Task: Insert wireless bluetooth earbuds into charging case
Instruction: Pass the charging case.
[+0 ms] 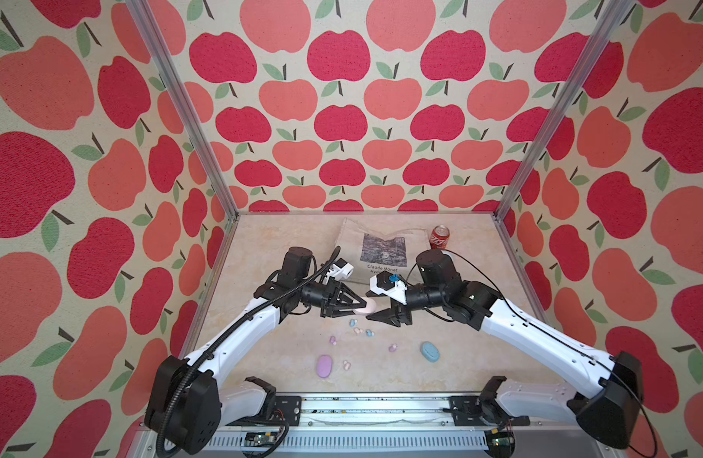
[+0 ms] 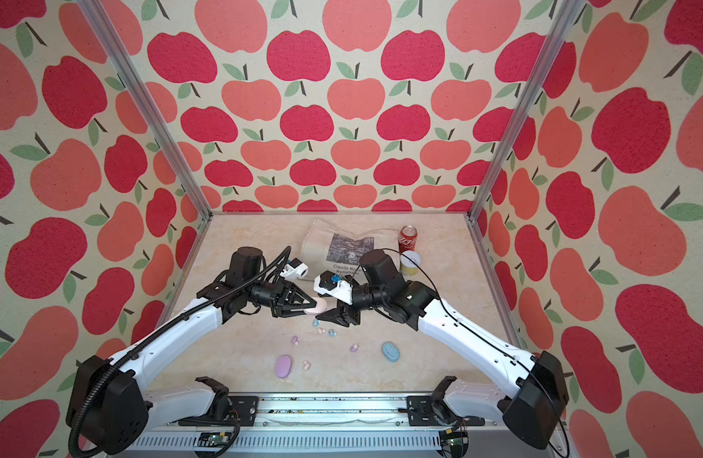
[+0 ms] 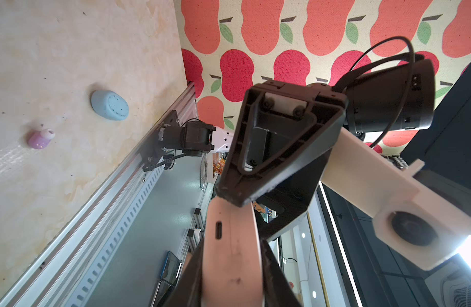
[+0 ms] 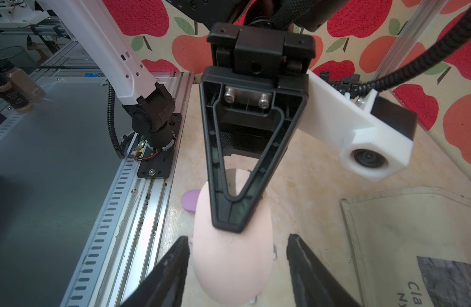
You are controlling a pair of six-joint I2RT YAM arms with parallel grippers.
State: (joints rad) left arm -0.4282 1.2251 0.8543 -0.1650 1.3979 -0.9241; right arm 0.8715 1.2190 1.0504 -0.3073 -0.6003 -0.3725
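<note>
Gripping the pink case (image 4: 229, 265) mid-frame is the left gripper (image 1: 361, 307). The right gripper (image 4: 238, 240) straddles it, jaws parted.

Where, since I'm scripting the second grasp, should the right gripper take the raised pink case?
On the free rounded end of the pink case beyond the left gripper, which clamps its broad faces. Come in endwise from the robot's right, so the open right gripper closes across the narrow side edges, which look clear.
</note>
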